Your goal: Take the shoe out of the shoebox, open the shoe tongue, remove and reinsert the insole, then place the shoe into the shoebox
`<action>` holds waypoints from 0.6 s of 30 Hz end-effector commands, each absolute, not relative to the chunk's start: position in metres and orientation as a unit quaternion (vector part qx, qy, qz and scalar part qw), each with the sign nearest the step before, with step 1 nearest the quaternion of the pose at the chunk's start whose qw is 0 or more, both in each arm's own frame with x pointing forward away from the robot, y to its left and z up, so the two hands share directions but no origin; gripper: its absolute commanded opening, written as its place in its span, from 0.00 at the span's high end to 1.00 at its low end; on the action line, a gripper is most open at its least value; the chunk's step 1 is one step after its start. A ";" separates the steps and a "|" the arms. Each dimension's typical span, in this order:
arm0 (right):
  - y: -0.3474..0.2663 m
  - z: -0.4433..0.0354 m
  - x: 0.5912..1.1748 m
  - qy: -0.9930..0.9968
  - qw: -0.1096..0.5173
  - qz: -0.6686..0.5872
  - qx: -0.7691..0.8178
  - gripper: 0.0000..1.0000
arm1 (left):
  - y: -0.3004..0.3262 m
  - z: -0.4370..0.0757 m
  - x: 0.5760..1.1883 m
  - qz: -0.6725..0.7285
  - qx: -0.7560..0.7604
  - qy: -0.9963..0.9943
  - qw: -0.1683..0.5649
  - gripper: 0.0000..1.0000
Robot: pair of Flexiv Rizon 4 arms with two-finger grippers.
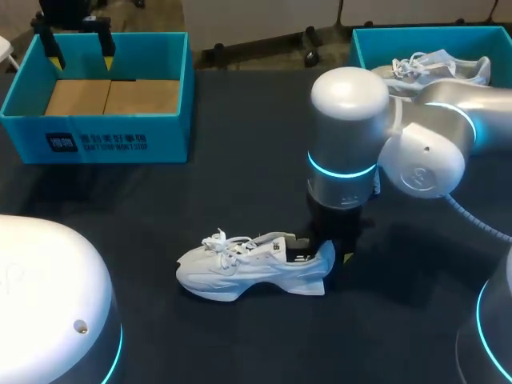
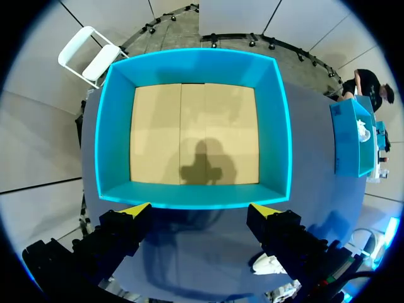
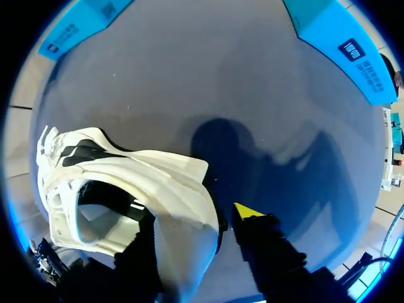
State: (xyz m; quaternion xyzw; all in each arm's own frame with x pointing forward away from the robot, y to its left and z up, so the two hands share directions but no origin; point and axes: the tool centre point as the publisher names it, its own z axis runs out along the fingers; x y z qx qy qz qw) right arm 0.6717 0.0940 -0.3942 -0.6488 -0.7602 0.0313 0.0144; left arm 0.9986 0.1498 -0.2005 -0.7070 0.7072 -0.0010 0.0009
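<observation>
A white sneaker (image 1: 240, 268) stands upright on the dark table, toe to the left and heel to the right. My right gripper (image 1: 330, 254) stands at the heel, largely hidden under its own wrist. In the right wrist view the heel wall of the sneaker (image 3: 158, 183) sits between the fingers of the right gripper (image 3: 199, 218). One finger is inside the shoe opening. The yellow-tipped finger (image 3: 249, 211) stands just clear of the heel's outside, so the gripper is open. My left gripper (image 1: 80, 58) (image 2: 201, 211) hangs open above the near wall of the left blue shoebox (image 1: 96, 148) (image 2: 189, 197), which shows only its brown cardboard floor.
A second blue box (image 1: 432, 36) at the back right holds another white sneaker (image 1: 432, 68). Dark tabletop lies between the two boxes and around the shoe. My right arm's elbow (image 1: 424, 160) hangs over the right middle of the table.
</observation>
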 end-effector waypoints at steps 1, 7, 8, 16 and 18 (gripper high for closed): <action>0.094 -0.386 0.669 -0.759 0.015 0.023 -0.650 0.00 | 0.150 -0.200 0.999 -0.001 -0.707 0.707 0.001 0.00; 0.090 -0.360 0.670 -0.761 0.047 -0.007 -0.647 0.00 | 0.150 -0.200 0.999 -0.001 -0.707 0.707 0.001 0.00; 0.088 -0.355 0.671 -0.760 0.049 -0.006 -0.648 0.00 | 0.150 -0.200 0.999 -0.001 -0.707 0.707 0.001 0.00; 0.062 -0.318 0.678 -0.801 0.100 -0.110 -0.580 0.00 | 0.150 -0.200 0.999 -0.001 -0.707 0.707 0.001 0.00; 0.058 -0.313 0.681 -0.824 0.106 -0.132 -0.541 0.00 | 0.150 -0.200 0.999 -0.001 -0.707 0.707 0.001 0.00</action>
